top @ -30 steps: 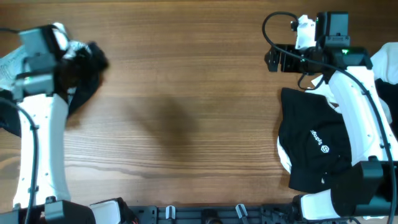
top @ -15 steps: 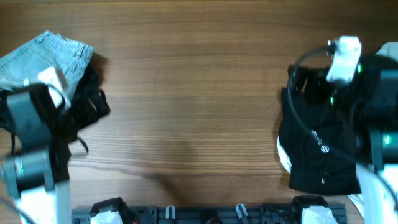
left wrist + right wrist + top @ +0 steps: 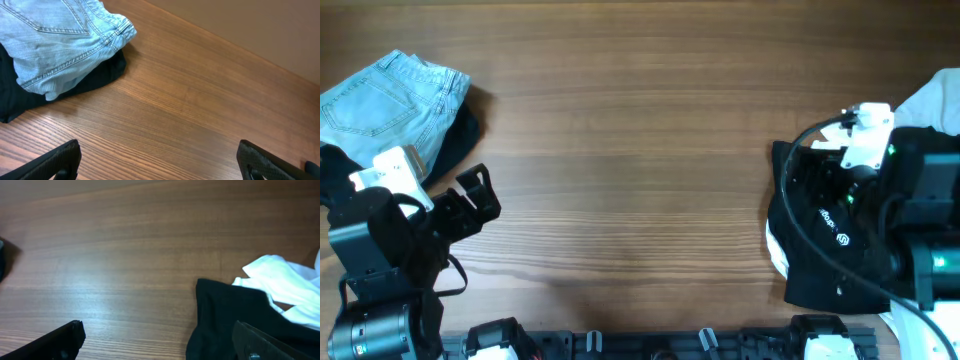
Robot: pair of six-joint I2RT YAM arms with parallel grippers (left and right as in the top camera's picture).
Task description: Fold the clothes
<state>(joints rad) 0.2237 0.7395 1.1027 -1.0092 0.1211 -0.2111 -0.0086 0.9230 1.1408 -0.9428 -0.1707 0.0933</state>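
Folded light-blue jeans lie at the far left on a black garment; both show in the left wrist view, the jeans on the black cloth. A black garment with a small white logo lies at the right, with white cloth under its edge; the right wrist view shows the black garment and white cloth. My left gripper is open and empty, near the front left. My right gripper is open and empty over the black garment's left edge.
The wooden table spans the view. A white garment lies at the far right edge. The arm bases line the front edge.
Both arms have drawn back from the far side toward the front edge. The left arm has uncovered the folded jeans. The right arm now hangs over the black garment.
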